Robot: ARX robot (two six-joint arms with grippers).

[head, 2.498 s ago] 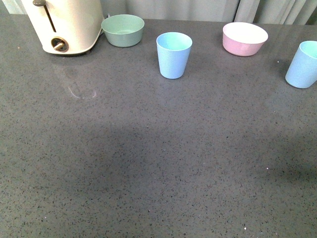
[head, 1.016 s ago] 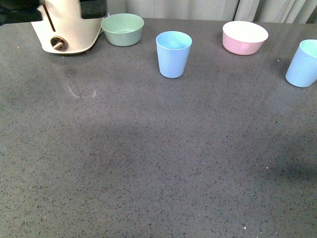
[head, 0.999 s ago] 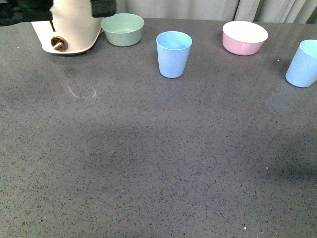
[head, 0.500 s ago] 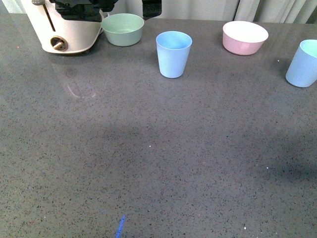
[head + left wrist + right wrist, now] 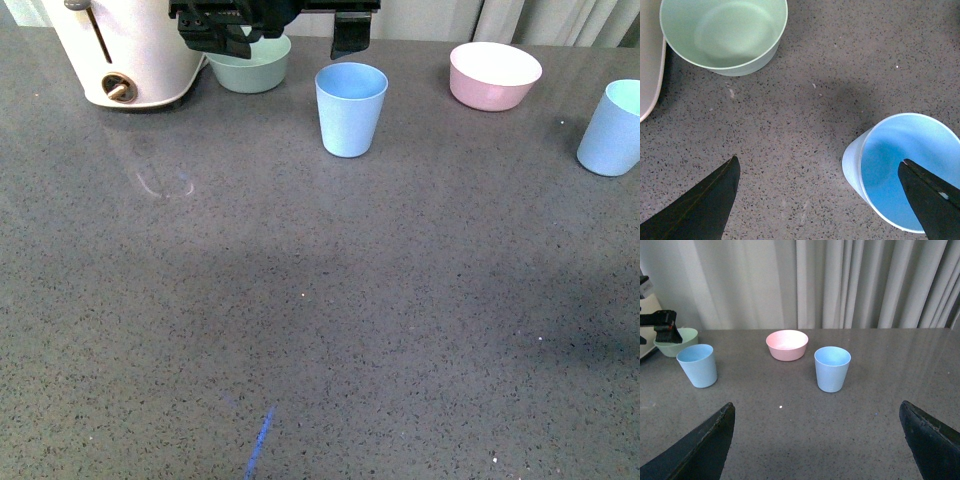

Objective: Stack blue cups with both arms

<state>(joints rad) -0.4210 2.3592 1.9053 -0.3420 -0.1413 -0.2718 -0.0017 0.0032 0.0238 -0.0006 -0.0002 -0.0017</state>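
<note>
One blue cup stands upright near the back middle of the grey counter, and a second blue cup stands at the right edge. My left gripper hovers open above the back of the counter, one finger just behind the middle cup. In the left wrist view that cup lies under one fingertip while my left gripper spans bare counter beside it. My right gripper is open and well short of the second cup; it holds nothing and is out of the front view.
A mint-green bowl sits partly under the left arm, beside a white appliance at the back left. A pink bowl stands between the two cups. Curtains hang behind the counter.
The left arm has come in from the back left and travelled rightward, from over the appliance to above the green bowl and the middle cup. Cups and bowls have not moved.
</note>
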